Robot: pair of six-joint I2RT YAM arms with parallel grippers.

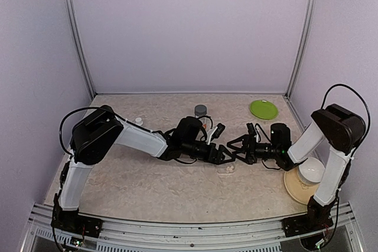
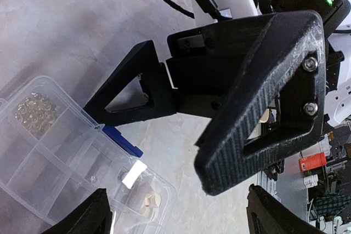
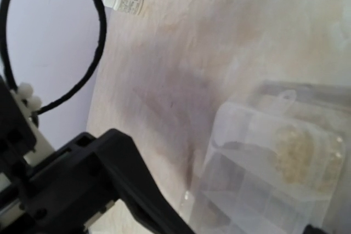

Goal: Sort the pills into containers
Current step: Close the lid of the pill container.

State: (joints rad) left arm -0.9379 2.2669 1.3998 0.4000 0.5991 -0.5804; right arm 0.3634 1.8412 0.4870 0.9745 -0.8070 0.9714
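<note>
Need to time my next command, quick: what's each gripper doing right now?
Left gripper: open, nothing held.
Right gripper: open, nothing held.
</note>
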